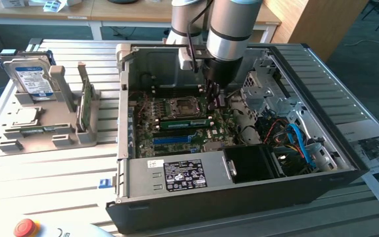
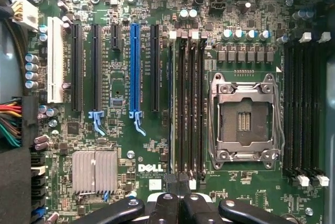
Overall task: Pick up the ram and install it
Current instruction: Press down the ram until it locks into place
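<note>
The ram, a long narrow green stick, stands on edge in the memory slots beside the CPU socket on the motherboard inside the open computer case. My gripper reaches down into the case just above the stick's end toward the exterior view's right. Its fingers are shut. In the wrist view the gripper hangs with closed fingertips over one end of the black memory slots, next to the CPU socket. Whether the fingertips touch the stick I cannot tell.
A grey parts holder on the exterior view's left carries a hard drive and an upright green card. Inside the case, the power supply, a black panel and blue cables crowd the near side. A red stop button sits at the front.
</note>
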